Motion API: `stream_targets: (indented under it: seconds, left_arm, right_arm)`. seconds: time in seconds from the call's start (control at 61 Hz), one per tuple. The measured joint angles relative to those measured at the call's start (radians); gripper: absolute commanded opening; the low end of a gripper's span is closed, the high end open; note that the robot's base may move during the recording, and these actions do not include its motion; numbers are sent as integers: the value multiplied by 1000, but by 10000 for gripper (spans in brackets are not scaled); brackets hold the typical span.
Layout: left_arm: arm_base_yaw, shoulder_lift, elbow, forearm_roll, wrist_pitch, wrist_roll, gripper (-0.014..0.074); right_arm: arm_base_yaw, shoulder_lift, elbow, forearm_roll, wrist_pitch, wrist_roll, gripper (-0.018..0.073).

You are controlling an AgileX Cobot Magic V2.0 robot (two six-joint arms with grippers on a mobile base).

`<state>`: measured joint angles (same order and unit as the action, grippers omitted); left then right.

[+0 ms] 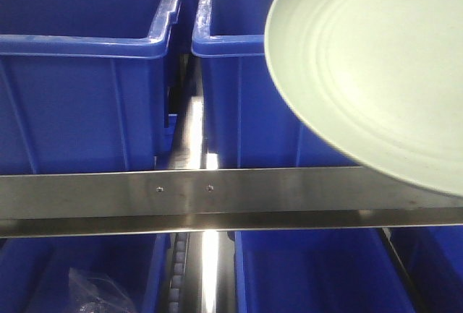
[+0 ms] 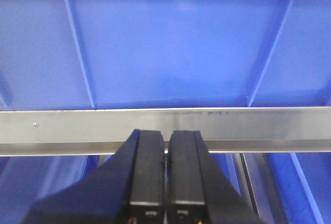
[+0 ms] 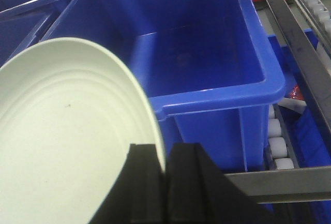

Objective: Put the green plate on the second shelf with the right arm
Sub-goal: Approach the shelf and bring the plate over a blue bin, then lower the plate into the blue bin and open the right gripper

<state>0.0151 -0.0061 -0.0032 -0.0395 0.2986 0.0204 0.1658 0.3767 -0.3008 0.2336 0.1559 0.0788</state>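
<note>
The green plate (image 1: 369, 67) is a large pale sage-green disc, tilted, held high at the upper right of the front view in front of a blue bin. In the right wrist view the green plate (image 3: 67, 136) fills the left side. My right gripper (image 3: 165, 154) is shut on its rim, one black finger on each face. An open blue bin (image 3: 181, 43) lies just beyond the plate's edge. My left gripper (image 2: 166, 141) is shut and empty, its fingers side by side before a steel shelf rail (image 2: 248, 123).
A steel shelf rail (image 1: 181, 197) crosses the front view, with blue bins (image 1: 79, 74) above it and more bins (image 1: 304, 269) below. A plastic bag (image 1: 94, 291) lies in the lower left bin. White rollers (image 3: 276, 141) and a steel rail (image 3: 295, 43) run right of the bin.
</note>
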Motion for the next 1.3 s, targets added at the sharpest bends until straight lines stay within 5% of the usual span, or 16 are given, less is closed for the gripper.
stream_targets:
  seconds: [1.295]
  left_arm:
    - [0, 0, 0, 0, 0, 0, 124]
  right_arm:
    - [0, 56, -85, 0, -46, 0, 48]
